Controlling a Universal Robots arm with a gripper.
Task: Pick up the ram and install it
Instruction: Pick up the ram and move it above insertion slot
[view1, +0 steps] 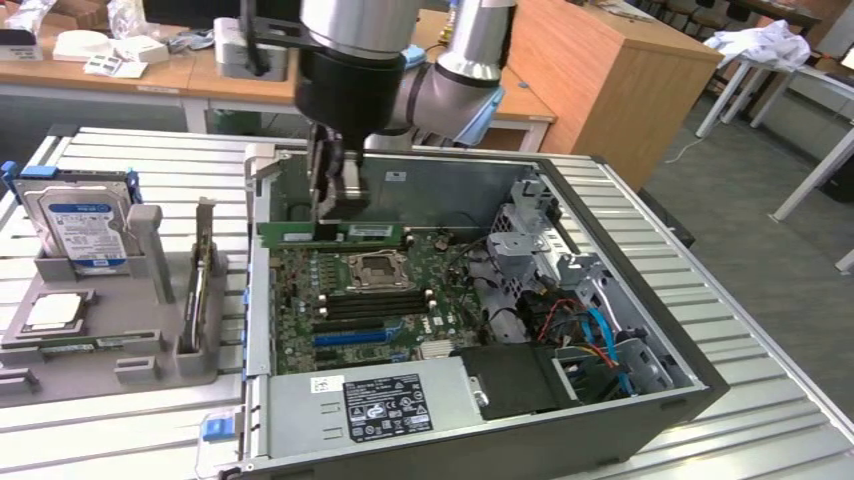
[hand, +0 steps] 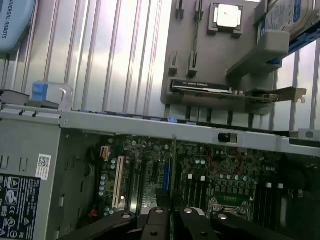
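Ram (view1: 371, 233), clamped in the gripper (view1: 328, 222), hangs above the motherboard (view1: 299, 292).

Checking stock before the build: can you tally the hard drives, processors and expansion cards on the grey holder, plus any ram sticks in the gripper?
Hard drive: 1
Processor: 1
Expansion card: 1
Ram stick, held in the gripper above the open case: 1
Total: 4
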